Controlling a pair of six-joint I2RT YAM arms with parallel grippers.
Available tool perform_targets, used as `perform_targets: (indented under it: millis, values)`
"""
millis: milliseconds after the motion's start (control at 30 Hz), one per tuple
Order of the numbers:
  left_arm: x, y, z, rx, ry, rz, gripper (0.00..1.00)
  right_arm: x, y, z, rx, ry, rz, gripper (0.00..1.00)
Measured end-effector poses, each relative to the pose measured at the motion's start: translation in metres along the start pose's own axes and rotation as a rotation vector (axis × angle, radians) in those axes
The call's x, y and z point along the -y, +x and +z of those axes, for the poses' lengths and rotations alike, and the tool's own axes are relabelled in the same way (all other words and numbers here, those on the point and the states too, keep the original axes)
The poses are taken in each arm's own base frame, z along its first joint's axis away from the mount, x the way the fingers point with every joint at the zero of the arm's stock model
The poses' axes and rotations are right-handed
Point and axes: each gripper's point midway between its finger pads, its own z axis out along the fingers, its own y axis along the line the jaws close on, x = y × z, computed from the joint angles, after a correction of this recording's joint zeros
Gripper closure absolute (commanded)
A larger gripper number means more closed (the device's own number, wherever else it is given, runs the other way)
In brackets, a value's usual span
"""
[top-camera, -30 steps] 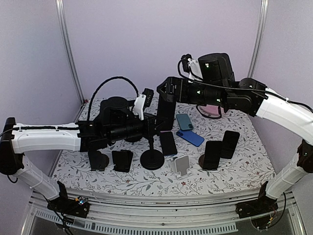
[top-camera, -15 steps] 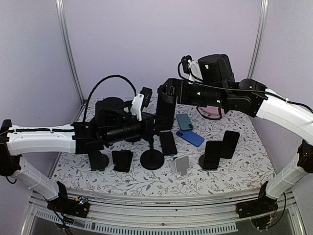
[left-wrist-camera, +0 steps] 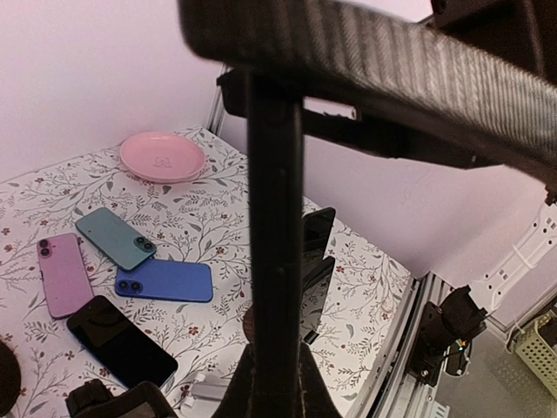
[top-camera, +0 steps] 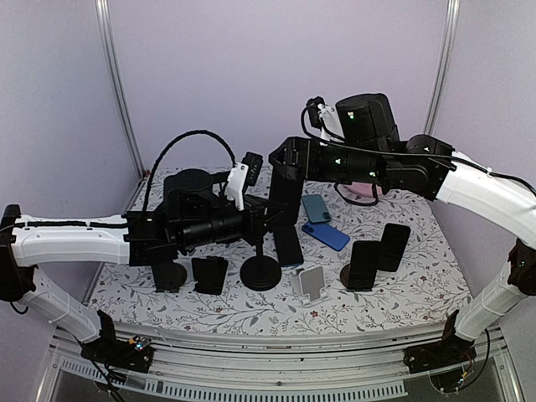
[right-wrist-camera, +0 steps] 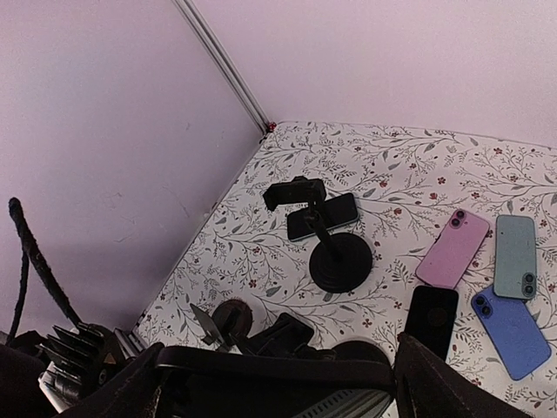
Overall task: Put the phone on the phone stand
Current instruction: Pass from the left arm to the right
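At table centre, above the black metal phone stand with round base and thin pole, I have the black carbon-weave slab phone hanging upright, its lower end in the left gripper's jaws. Whether it sits in the clamp yet, can't tell.

The phone reads as stiff, fairly light, slick on its faces, with a breakable glass side. I judge the long side edges the place to pinch, mid-length, so it doesn't swing.

The right gripper is at 12 o'clock of the phone. Its arm reaches in from 3 o'clock, forearm near level, wrist turned down. The wrist view shows the slab bridging the space between both fingers, jaws spread wide. I can't tell if the pads bite or stand just clear.

The left gripper comes in from 9 o'clock, arm low and stretched flat over the table. Its jaws are closed tight on the phone's lower end. The stand looks top-heavy once loaded.

Spare phones lie flat at 1 to 2 o'clock of the base, with a pink round plate beyond them.
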Motion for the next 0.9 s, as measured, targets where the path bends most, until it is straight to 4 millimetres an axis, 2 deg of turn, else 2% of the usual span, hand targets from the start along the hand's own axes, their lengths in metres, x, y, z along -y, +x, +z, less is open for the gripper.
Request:
perform_targets:
  millis: [233, 633, 700, 900]
  values:
    - [0.0003, 0.0031, 0.0019, -0.008, 0.003, 0.006, 1.0, -0.0004, 0.0015, 0.0, -0.007, -0.003, -0.001, 0.18]
    - [0.0004, 0.0045, 0.0024, -0.013, 0.005, 0.006, 0.99, -0.0009, 0.0028, 0.0, -0.013, -0.007, -0.002, 0.5]
    - [0.0003, 0.0045, 0.0024, -0.013, 0.004, 0.006, 0.96, -0.001, 0.0027, 0.0, -0.013, -0.007, -0.002, 0.55]
    - [0.0014, 0.0025, 0.0024, -0.005, 0.009, 0.011, 0.73, 0.0002, 0.0046, 0.0, -0.02, -0.003, -0.004, 0.64]
